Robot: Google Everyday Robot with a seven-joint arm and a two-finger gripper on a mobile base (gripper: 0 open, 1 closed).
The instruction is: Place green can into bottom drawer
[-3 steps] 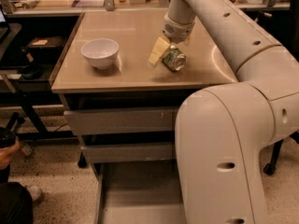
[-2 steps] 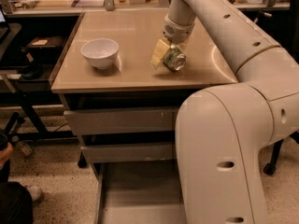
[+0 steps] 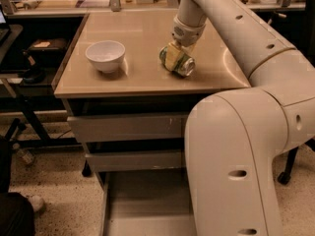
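The green can point(image 3: 181, 65) lies on its side on the tan table top point(image 3: 138, 33), right of the middle, its silver end facing front right. My gripper point(image 3: 173, 58) reaches down from the arm onto the can. Its yellowish fingers point(image 3: 171, 57) are closing around the can's body. The bottom drawer point(image 3: 147, 205) stands pulled open below the table. Its grey floor is bare, and my arm's large white body hides its right part.
A white bowl point(image 3: 105, 56) stands on the table to the left of the can. Two closed grey drawer fronts point(image 3: 128, 128) point(image 3: 135, 160) lie above the open drawer. My arm's base point(image 3: 236, 171) fills the right foreground. Dark shelving point(image 3: 29, 58) stands at left.
The gripper's fingers have closed in over the can, which has shifted slightly left and turned a little. The bowl and drawers have not moved.
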